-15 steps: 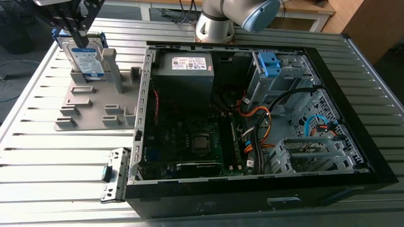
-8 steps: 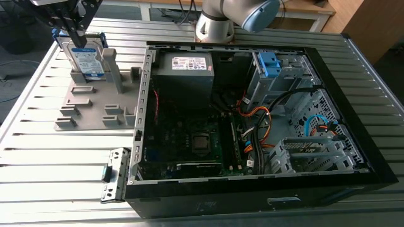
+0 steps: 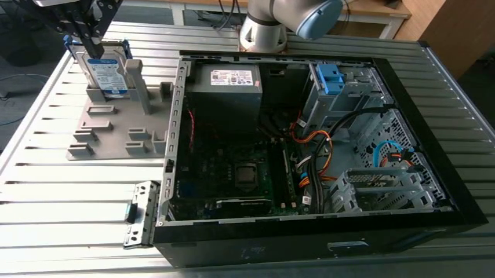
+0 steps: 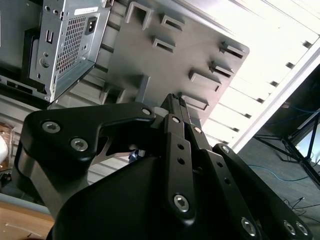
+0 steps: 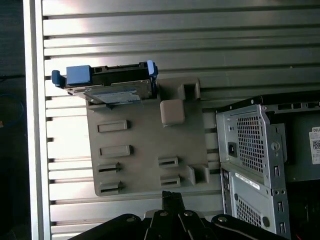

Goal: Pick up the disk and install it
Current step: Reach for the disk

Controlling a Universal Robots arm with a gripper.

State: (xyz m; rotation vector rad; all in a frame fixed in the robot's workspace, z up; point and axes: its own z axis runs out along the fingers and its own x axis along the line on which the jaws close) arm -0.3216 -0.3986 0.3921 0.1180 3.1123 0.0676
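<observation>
Exterior view first: your slatted table carries one open computer case and, to the exterior view's left of it, one grey fixture plate. There is one disk, and it stands on edge in the holder at the plate's far corner, well apart from the case. There is also one gripper, and it hangs above the disk's top edge. In the first wrist view the gripper's tip sits clear of the disk, with the jaws drawn together on nothing. My judgement for the pick-up: spread the jaws before you descend, centre them across the disk's flat faces (not the blue frame ends), then come down square. A tilted approach would likely knock the disk against the holder's posts. Lift straight up until it clears the slot. Inside the case, count one grey power box and one small blue bracket in the drive cage; neither is your target.
</observation>
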